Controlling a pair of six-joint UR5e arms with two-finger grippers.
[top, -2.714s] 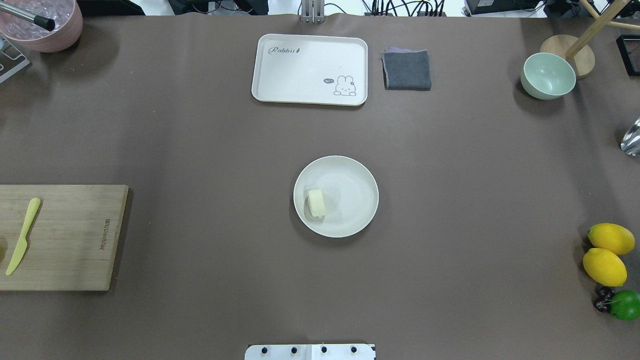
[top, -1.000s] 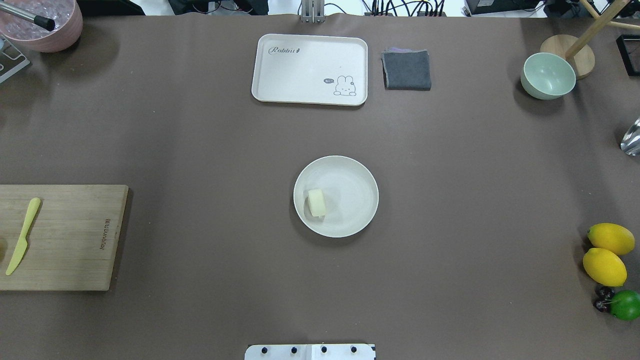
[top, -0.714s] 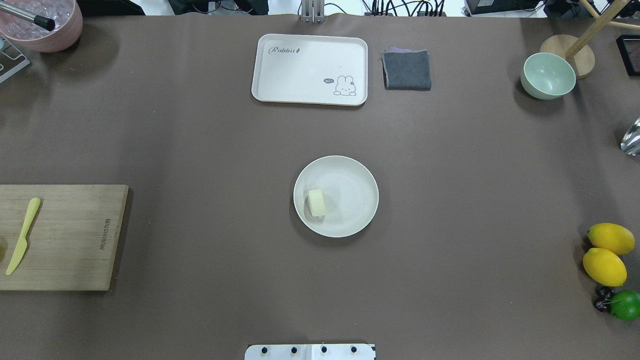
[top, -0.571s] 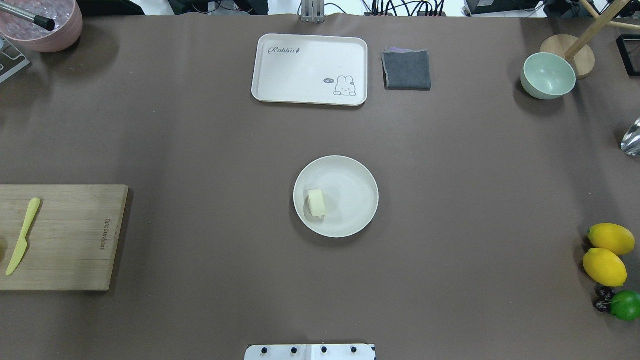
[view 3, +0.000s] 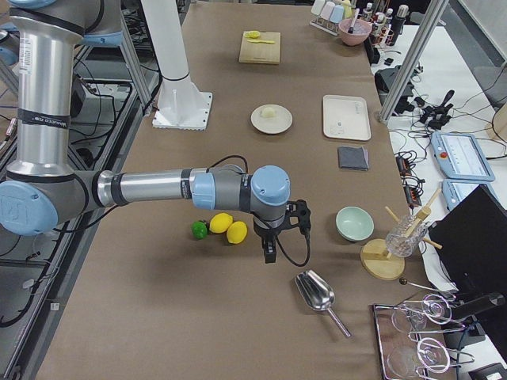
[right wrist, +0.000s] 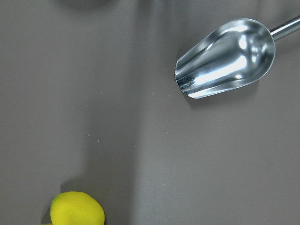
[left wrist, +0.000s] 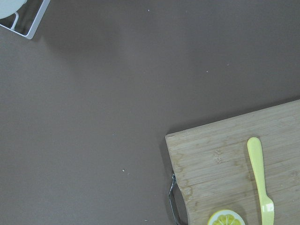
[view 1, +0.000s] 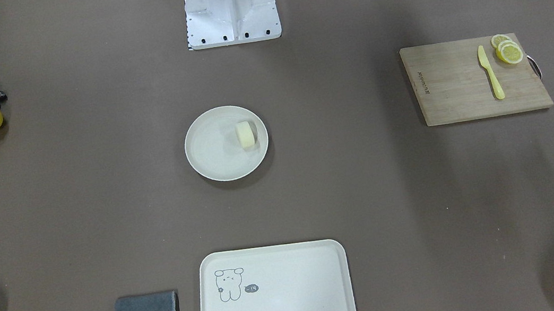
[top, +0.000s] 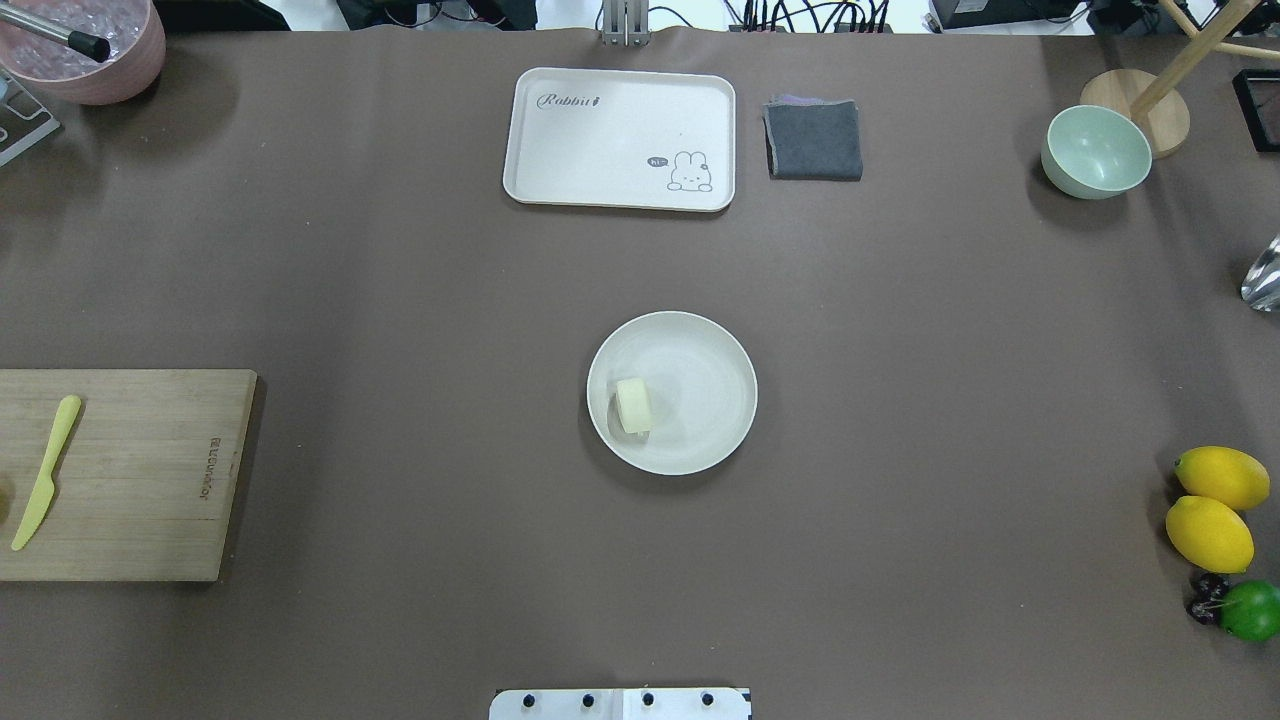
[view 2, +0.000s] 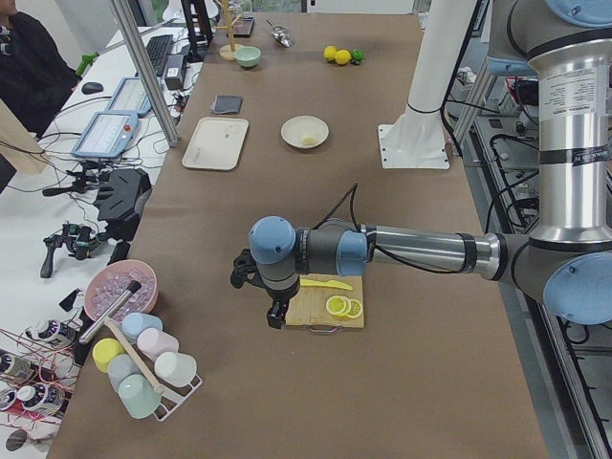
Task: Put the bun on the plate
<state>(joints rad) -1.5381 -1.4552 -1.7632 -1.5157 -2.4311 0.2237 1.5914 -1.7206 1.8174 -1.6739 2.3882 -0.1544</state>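
The pale cream-yellow bun [top: 633,405] lies on its side inside the round cream-white plate [top: 700,390], near the plate's left part, at the table's middle; both also show from the front as bun [view 1: 246,134] and plate [view 1: 211,145]. Neither gripper is near them. My left gripper [view 2: 274,320] hangs over the table's left end beside the cutting board, and my right gripper [view 3: 268,255] hangs over the right end by the lemons. Both show only in the side views, and both are open.
A wooden cutting board [top: 140,470] with a yellow knife [top: 45,470] and lemon slices [view 1: 508,50] sits at the left. A rabbit tray [top: 620,138], grey cloth [top: 814,140] and green bowl [top: 1096,152] stand at the back. Lemons [top: 1210,532], a lime [top: 1250,610] and a metal scoop [right wrist: 225,58] lie at the right.
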